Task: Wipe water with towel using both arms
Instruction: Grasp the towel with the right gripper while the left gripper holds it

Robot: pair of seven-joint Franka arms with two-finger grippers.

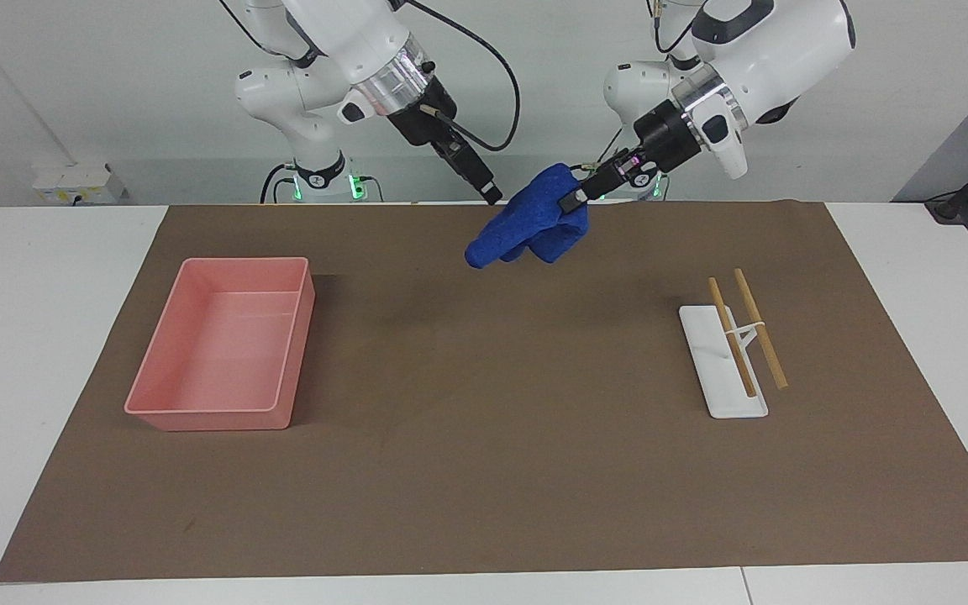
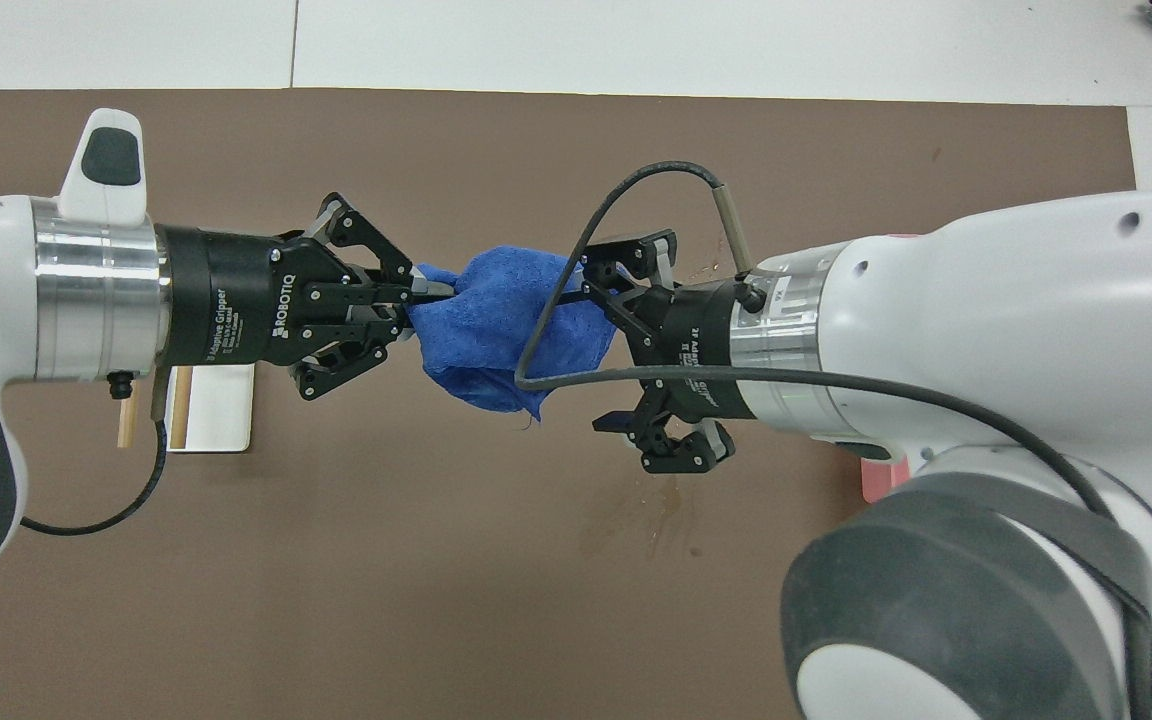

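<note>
Hanging in the air over the middle of the brown mat [image 1: 484, 437], the towel [image 1: 534, 220] is held by the left end effector [image 1: 575, 198], whose fingers are pressed together on one edge of the bunched blue cloth. The rest of the towel droops below and to the side of that grip, clear of the surface [image 1: 55, 336].

The right end effector [image 2: 648, 352] is raised just beside the towel, at the cloth's free side. In the overhead view its fingers [image 2: 658, 258] stand spread apart, one by the upper edge of the cloth and the other by its lower corner; contact with the towel cannot be confirmed. In the facing view this end effector's tip [image 1: 492, 195] shows just beside the towel's upper edge.

A damp stain [image 2: 661, 505] marks the mat under the right end effector.

The pink tray [image 1: 228, 344] sits on the mat toward the right arm's end of the surface, well apart from both end effectors and farther from the robots than the towel. The white rack [image 1: 723, 365] with two wooden sticks [image 1: 760, 328] lies toward the left arm's end, also well apart from the towel and farther from the robots.
</note>
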